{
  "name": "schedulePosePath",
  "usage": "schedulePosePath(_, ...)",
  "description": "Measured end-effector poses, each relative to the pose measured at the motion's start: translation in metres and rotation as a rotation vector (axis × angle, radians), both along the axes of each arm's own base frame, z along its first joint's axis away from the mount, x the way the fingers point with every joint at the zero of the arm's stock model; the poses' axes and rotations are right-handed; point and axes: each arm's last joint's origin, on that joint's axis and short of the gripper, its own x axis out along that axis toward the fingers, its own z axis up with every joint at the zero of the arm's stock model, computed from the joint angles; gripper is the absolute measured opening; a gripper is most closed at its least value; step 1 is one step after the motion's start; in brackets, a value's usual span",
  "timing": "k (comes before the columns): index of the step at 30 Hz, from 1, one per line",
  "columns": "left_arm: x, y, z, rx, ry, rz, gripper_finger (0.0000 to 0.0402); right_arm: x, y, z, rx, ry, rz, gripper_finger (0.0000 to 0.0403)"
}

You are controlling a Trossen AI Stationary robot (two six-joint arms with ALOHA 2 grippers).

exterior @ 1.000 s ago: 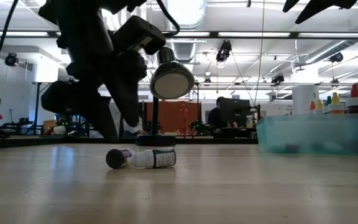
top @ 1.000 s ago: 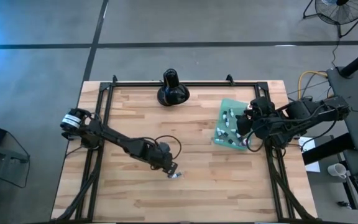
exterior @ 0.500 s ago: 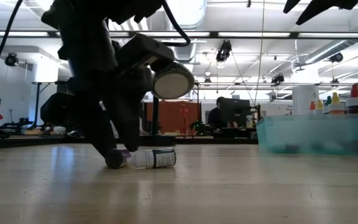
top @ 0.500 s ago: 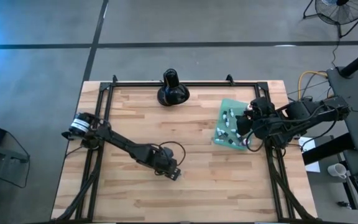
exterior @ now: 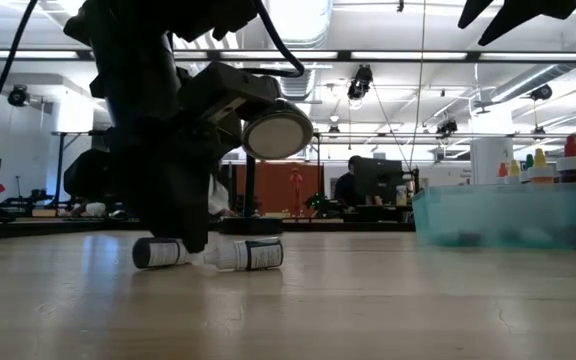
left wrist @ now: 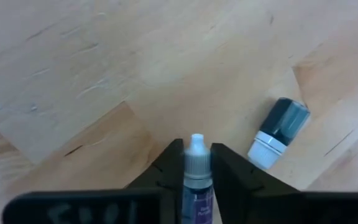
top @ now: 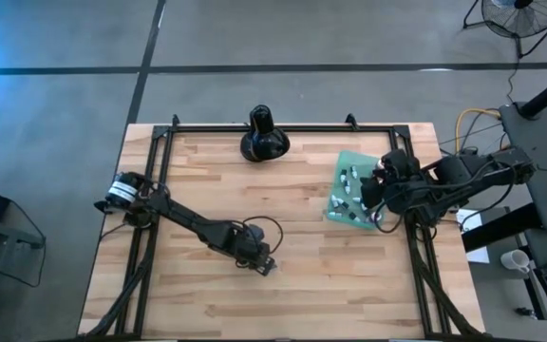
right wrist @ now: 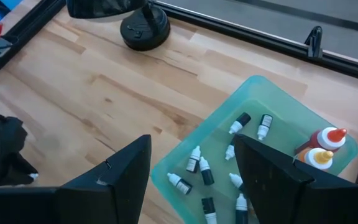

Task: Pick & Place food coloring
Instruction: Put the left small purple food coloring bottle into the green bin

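Food coloring vial (left wrist: pixel 197 163) lies on the worktop (top: pixel 302 285) near six o'clock, pinched in my left pincer (left wrist: pixel 196 171), white tip forward. A second vial (left wrist: pixel 278 132) lies just beside it. My right pincer (right wrist: pixel 194 165) hovers spread over the teal tray (right wrist: pixel 253 90) at three o'clock.

Two arms. Two grippers: left gripper (left wrist: pixel 197 163), right gripper (right wrist: pixel 191 163).
Two small vials on bare table (top: pixel 302 294): one between left jaws (left wrist: pixel 196 168), one lying just beside, white cap (left wrist: pixel 278 131).
One green tray (right wrist: pixel 257 90). Small vials in tray: about ten visible (right wrist: pixel 195 160); exact count unclear, jaws hide part.
More than two tall dropper bottles in tray: some red-tipped (right wrist: pixel 326 137), some yellow-orange (right wrist: pixel 317 158).
One black lamp (top: pixel 263 133).
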Motion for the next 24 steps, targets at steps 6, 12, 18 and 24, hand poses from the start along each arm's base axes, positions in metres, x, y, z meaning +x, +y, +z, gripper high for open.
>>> schedulePosePath(6,0.001,0.004,0.000,0.002,0.000,-0.009,0.0031,0.001,0.000,-0.008,-0.010,0.029,-0.001,0.0224)
schedulePosePath(12,0.005,0.010,0.004,0.006,-0.003,-0.038,0.0031,0.001,0.000,-0.011,-0.009,0.034,-0.006,0.0224)
schedulePosePath(18,0.023,0.032,0.020,0.126,-0.045,-0.060,0.0031,0.000,-0.001,-0.005,-0.032,0.020,0.003,0.0224)
schedulePosePath(24,0.051,0.071,0.053,0.256,-0.170,-0.135,0.0030,-0.002,-0.002,0.004,-0.078,-0.007,0.008,0.0224)
